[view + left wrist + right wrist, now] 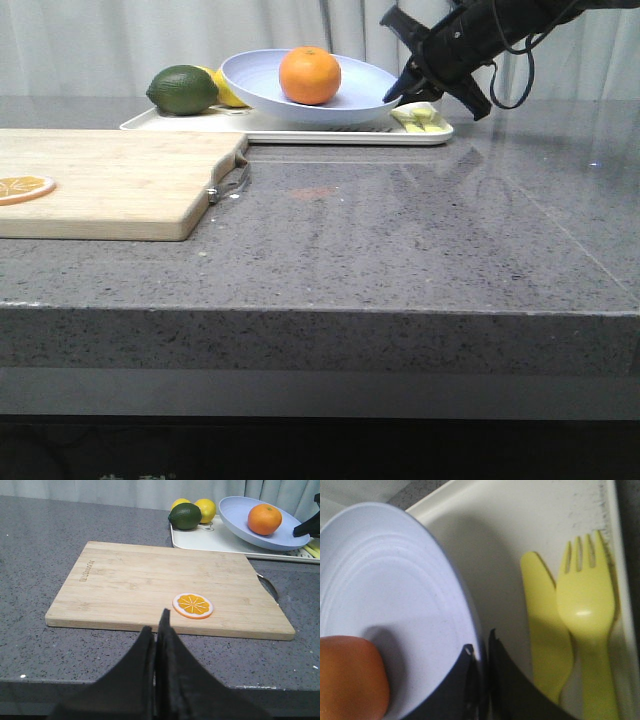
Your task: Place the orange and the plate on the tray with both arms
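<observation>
- Our right gripper (pixel 400 92) pinched the plate (pixel 355 95) rim, fingers nearly closed; the plate sat tilted over the tray (pixel 300 130).
- A careless release could roll the orange (pixel 310 75) off.
- Our left gripper (pixel 156 630) hung closed and empty over the counter (pixel 40 555).

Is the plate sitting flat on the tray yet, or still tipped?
Tipped. The plate slants over the tray, its right rim raised, pinched in the right claw. The orange sits inside it.

Soft even daylight; right wrist close-up blurred, front sharp.
</observation>
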